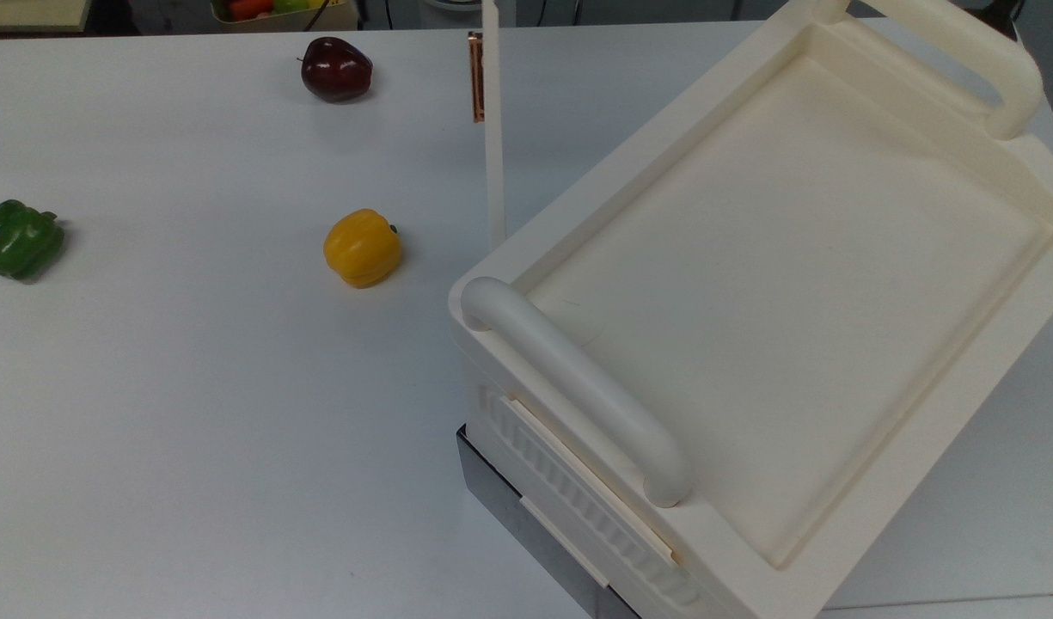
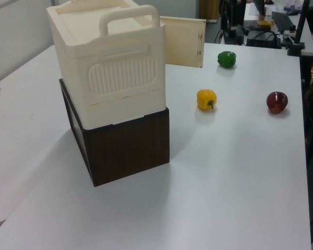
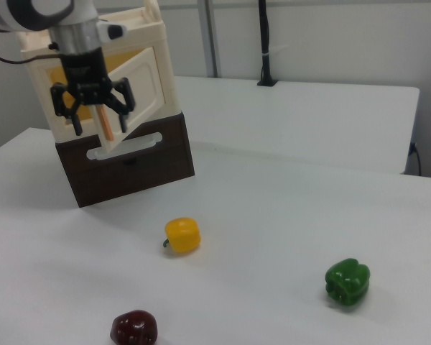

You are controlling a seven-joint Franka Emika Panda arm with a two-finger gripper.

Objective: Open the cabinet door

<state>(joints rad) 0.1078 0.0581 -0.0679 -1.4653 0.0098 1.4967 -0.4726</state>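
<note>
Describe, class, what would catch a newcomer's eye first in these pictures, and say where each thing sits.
The big cream-white cabinet on its dark base stands out, filling the top view's right, with its cabinet door swung wide open over the white table. In the right view the black gripper hangs open, clear of the door's copper handle. Three toy foods dot the table: a yellow pepper nearest the cabinet, a green pepper and a dark red apple.
</note>
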